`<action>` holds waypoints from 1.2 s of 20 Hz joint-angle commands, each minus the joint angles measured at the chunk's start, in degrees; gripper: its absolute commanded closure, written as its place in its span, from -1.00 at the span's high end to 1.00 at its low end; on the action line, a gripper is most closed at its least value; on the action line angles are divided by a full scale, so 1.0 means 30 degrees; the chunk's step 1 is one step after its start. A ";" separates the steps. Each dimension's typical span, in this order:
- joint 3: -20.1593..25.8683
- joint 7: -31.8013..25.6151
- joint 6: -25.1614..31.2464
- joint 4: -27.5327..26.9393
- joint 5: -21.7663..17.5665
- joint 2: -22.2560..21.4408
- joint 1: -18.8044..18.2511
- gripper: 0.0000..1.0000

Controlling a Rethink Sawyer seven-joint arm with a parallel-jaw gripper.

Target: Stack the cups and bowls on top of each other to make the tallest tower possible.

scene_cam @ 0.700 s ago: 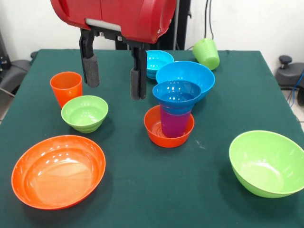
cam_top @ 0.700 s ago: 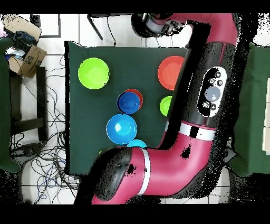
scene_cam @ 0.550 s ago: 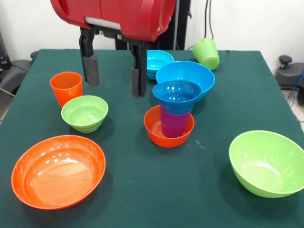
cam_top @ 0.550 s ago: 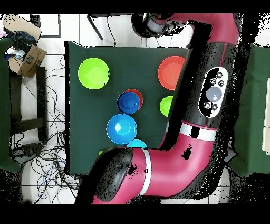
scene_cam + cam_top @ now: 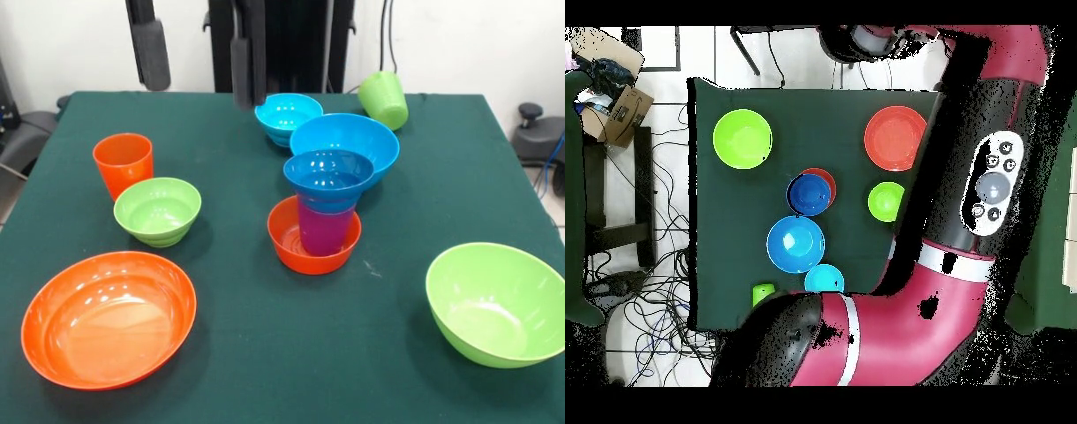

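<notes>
At the table's middle we find the tower: a small orange bowl at the base, a purple cup standing upright in it, and a dark blue bowl seated on the cup's rim. High at the top edge of the front view the gripper hangs with its two fingers spread wide and nothing between them, well above every piece.

We judge the chief risk to be the tower's narrow waist. The dark blue bowl is wider than the cup that carries it, so any off-centre placement or sideways brush from a finger could tip it off or topple the whole stack. The large light blue bowl sits just behind the tower, close enough that lifting it carelessly could knock the stack. The lime green cup lies tilted near the far table edge; a poor grasp could roll it off.

Count, from both views: seven bowls, namely large orange, large lime green, small lime green, large light blue, small light blue, dark blue and small orange. Three cups: orange, upright beside the small lime green bowl, purple in the tower, and lime green. Overhead, the arm hides the orange cup.
</notes>
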 commanded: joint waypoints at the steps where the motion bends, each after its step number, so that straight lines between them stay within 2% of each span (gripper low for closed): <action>1: 0.0890 -0.5463 0.1610 0.2120 -0.0267 -0.0079 -0.0036 1.00; 3: 0.0903 -0.5545 0.1369 0.2127 -0.0362 0.0025 -0.0043 1.00; 5: 0.0609 -0.5506 0.0580 0.3135 -0.0084 -0.0304 -0.0157 1.00; 10: 0.0509 -0.5789 -0.0175 0.3296 -0.0422 0.0087 -0.0227 1.00; 15: 0.0305 -0.5731 -0.1868 0.4812 -0.0118 0.0016 -0.0496 1.00; 21: -0.0045 -0.5715 -0.3806 0.7102 -0.0174 -0.0742 -0.0725 1.00; 24: -0.0015 -0.5769 -0.3974 0.7661 -0.0266 -0.1013 -0.0840 1.00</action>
